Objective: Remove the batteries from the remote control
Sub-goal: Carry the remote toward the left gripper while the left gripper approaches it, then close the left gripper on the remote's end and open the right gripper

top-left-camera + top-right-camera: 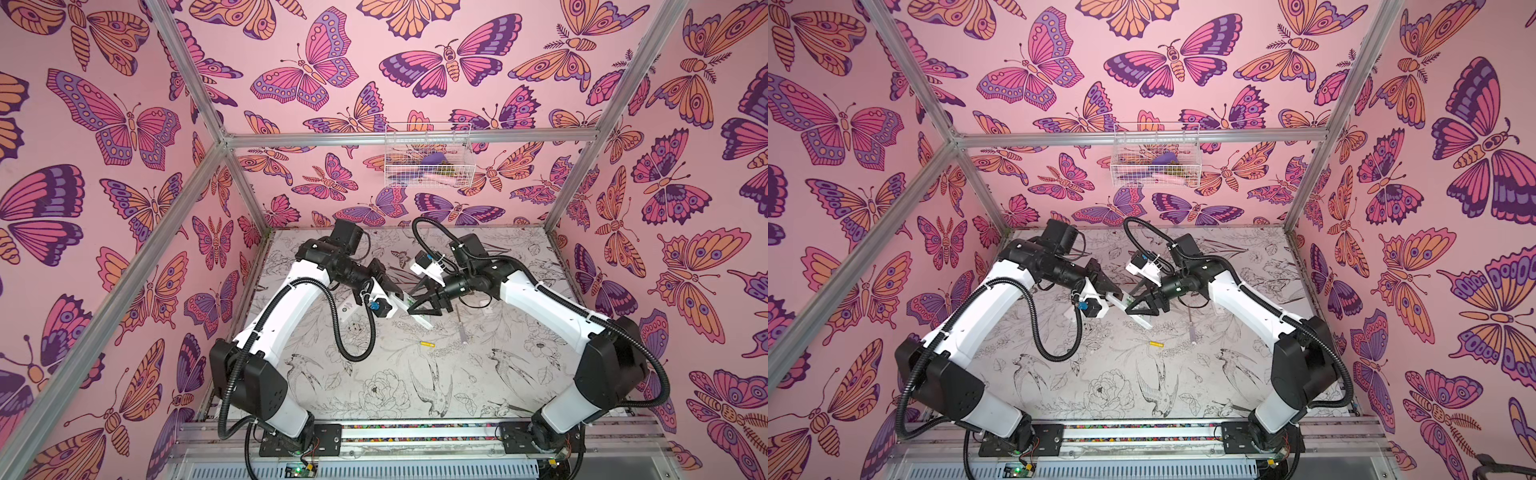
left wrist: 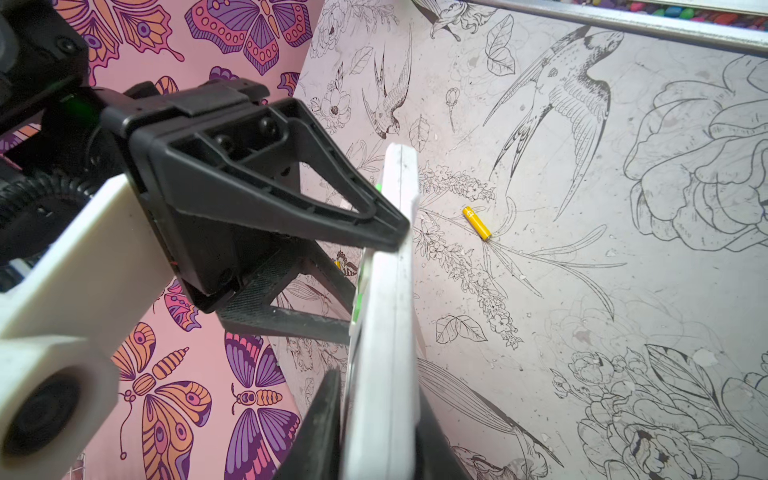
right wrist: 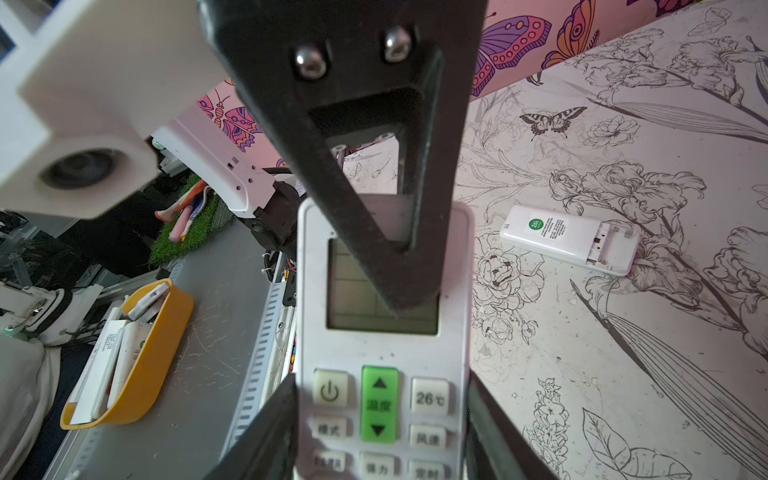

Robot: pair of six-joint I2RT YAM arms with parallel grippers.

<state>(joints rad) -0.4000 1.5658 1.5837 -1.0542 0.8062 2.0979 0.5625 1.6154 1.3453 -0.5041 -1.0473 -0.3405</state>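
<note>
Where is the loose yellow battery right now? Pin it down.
In both top views the yellow battery lies on the table near its middle, just left of the screwdriver and nearer the camera than the held remote.

bright even light, blurred near edges

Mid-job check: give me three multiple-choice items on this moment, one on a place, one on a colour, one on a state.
1. The yellow battery lies: A on the table; B in the wire basket; C held in the air.
2. The held remote has an arrow button that is: A red; B green; C blue.
3. The second remote has its battery bay: A covered; B open; C taped.
Answers: 1 A, it rests on the printed surface. 2 B, it shows green in the right wrist view. 3 B, bare contacts show, no cover.
</note>
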